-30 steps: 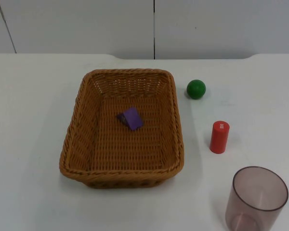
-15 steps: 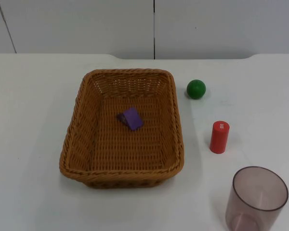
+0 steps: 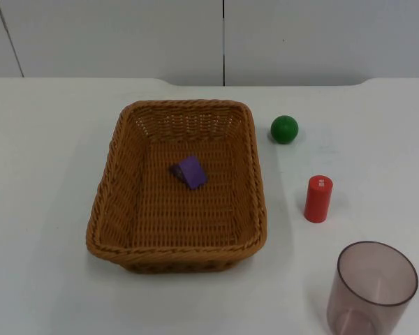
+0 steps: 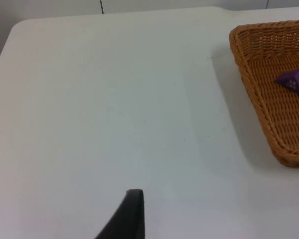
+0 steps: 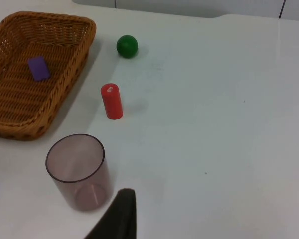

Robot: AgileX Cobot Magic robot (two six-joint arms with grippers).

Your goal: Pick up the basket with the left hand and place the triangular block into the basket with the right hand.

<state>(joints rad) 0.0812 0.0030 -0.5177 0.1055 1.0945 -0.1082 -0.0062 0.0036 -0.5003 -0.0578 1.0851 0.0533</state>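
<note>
A: How wide is each tool?
B: I cannot tell. One black fingertip of the left tool (image 4: 132,216) and one of the right tool (image 5: 120,216) hang over bare counter (image 3: 42,139), touching nothing.
A: The block?
B: The purple block (image 3: 189,171) lies in the basket (image 3: 112,209). At the basket's 3 o'clock stands a red cylinder (image 3: 318,199), a green ball (image 3: 284,129) at 2, a cup (image 3: 373,286) at 4, its base cut off.
</note>
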